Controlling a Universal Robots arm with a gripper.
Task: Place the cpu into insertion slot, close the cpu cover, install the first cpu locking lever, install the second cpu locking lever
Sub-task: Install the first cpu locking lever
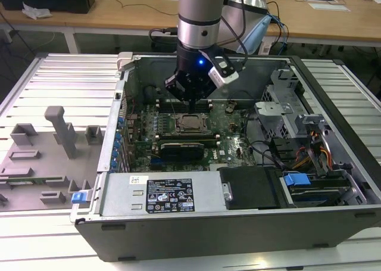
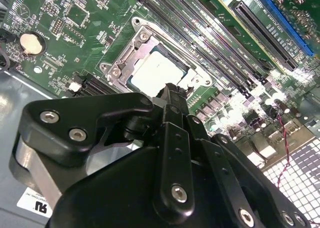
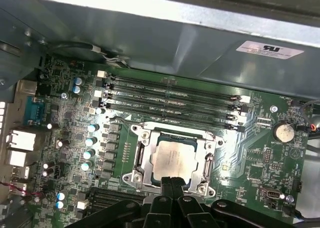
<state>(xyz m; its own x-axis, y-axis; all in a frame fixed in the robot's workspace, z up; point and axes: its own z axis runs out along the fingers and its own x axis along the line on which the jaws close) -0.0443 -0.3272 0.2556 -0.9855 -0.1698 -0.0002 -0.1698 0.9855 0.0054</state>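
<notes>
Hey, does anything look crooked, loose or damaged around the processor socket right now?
Nothing stands out. The cpu lies flat and square inside the window of the cpu cover, which sits level on the green board. The gripper hangs at the cover's edge, jaws together.

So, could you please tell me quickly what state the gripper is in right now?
Gripper: closed, fingers together, holding nothing, its tips by the edge of the cpu.
</notes>
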